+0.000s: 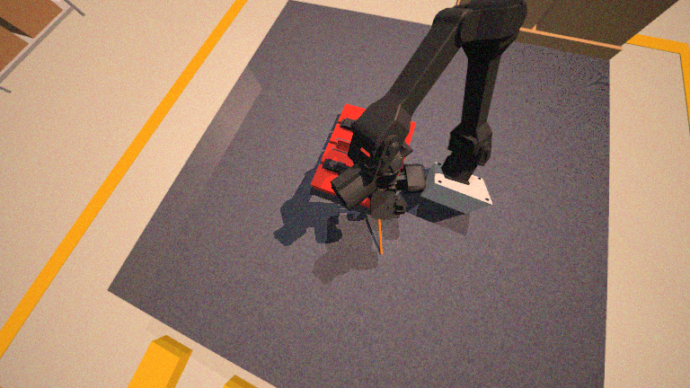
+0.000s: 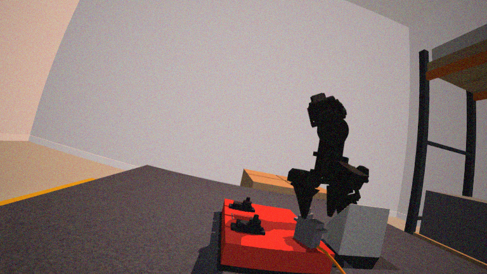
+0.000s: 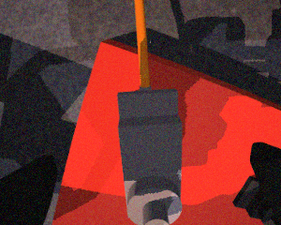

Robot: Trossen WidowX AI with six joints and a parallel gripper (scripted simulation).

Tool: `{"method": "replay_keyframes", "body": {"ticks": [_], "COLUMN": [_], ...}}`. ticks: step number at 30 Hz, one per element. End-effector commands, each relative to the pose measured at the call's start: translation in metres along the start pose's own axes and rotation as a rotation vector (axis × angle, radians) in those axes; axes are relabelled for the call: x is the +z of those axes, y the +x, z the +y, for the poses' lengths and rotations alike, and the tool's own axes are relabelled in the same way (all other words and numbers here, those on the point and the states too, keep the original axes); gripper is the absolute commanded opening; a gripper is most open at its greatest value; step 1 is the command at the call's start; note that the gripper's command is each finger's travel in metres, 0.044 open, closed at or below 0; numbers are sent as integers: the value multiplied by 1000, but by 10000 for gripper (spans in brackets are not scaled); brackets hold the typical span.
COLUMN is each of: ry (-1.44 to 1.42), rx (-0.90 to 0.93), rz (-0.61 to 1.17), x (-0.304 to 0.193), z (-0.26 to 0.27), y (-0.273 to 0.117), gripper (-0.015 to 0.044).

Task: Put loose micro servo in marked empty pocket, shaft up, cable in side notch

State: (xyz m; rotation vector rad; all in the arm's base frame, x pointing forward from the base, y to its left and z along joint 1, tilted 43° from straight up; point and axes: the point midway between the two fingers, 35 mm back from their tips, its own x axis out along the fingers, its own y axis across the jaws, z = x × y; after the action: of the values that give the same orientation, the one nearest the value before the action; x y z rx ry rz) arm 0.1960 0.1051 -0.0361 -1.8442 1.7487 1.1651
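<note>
Grey plastic forms the loose micro servo (image 2: 309, 231) (image 3: 150, 136), which stands on the red deck (image 1: 325, 182) (image 2: 276, 253) (image 3: 244, 136) near its right-hand end in the exterior view. Its output shaft (image 3: 155, 208) points upward; its body rises well above the deck surface, outside the marked pocket (image 1: 341, 145). An orange cable (image 1: 380, 236) (image 2: 333, 258) (image 3: 141, 42) leaves the servo low down and runs out past the deck's near edge. Two black servos are mounted toward the left of the deck, a far one (image 1: 347, 123) (image 2: 242, 205) and a near one (image 1: 334, 163) (image 2: 247, 226), with the pocket between them. The gripper (image 1: 384, 182) (image 2: 317, 215) (image 3: 155, 159) points down over the loose servo, its fingers wide apart and gripping nothing. In the exterior view one fingertip overlaps the servo's top; whether they touch cannot be told. In the wrist view the servo's body lies between the two fingers, clear of both in outline. From above, the arm hides most of this servo. To the right of the deck, a pale-topped grey block (image 1: 465, 188) (image 2: 364, 231) stands on the dark mat (image 1: 457, 313) (image 2: 107, 221) (image 3: 94, 19).
</note>
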Motion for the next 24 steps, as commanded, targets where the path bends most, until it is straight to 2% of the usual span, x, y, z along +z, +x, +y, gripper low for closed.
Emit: {"method": "replay_keyframes", "body": {"ticks": [1, 12, 24], "ry": [-5, -4, -4], "rx": [3, 3, 3], "rz": [5, 5, 5], "x": [-1, -1, -1], "z": [1, 1, 1], "y": [6, 21, 21], "gripper": [440, 440, 125]}}
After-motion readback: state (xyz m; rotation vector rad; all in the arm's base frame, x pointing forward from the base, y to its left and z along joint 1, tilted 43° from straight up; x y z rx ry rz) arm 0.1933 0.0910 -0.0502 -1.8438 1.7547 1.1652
